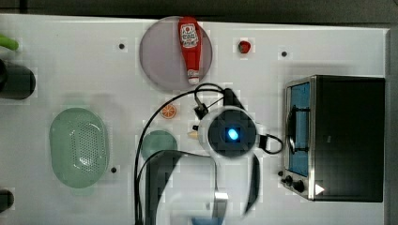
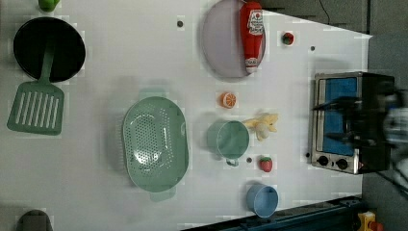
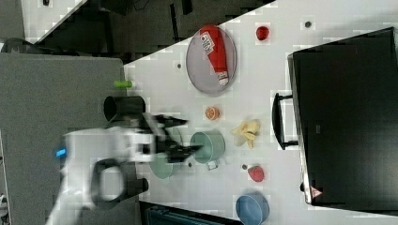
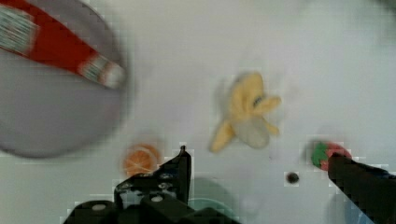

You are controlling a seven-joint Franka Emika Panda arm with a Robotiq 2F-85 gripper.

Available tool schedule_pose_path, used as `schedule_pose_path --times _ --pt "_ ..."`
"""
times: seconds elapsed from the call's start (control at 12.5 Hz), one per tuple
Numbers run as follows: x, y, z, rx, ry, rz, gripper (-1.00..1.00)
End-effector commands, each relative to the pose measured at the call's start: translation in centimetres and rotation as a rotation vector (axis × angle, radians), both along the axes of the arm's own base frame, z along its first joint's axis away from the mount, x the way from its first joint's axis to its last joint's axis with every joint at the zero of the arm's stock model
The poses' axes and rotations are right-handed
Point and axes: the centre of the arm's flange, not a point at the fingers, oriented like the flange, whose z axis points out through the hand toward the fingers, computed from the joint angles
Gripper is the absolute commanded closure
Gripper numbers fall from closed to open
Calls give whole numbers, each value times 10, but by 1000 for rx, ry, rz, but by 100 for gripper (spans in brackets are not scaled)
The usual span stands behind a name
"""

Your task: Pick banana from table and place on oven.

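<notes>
Top view: grey plate (image 1: 162, 65) carrying red ketchup bottle (image 1: 189, 48), cap pointing away from the top view's upper edge. Green colander (image 1: 78, 146) empty, at the top view's left. Arm's white wrist above table (image 1: 70, 61), covering most of banana (image 1: 192, 135); only a pale tip seen beside green cup (image 1: 158, 143). Oven (image 1: 347, 136) at the top view's right, black top bare

Left view: banana (image 2: 262, 125) lying on table between green cup (image 2: 230, 139) and oven (image 2: 344, 120), touching neither. Cup and blue bowl (image 2: 262, 199) empty. Orange slice (image 2: 228, 100) and strawberry (image 2: 266, 164) near banana. Black pan (image 2: 48, 48) and green spatula (image 2: 36, 108) at the left view's left

Right view: gripper (image 3: 185, 136) raised, blurred, fingers spread apart, nothing between them

Wrist view: banana (image 4: 247, 116) on bare white surface, peel splayed; fingers (image 4: 180, 170) apart, clear of it
</notes>
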Motion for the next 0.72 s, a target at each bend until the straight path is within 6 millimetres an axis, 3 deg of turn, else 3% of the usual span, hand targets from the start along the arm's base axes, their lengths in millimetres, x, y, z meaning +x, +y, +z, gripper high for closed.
schedule_pose_path --times 0.08,0.48,0.72 --pt "-3 0 -42 -2 -22 -34 -100" --pt "-4 0 -152 -11 32 -34 -100" --pt "-5 0 -195 -15 17 -34 -100"
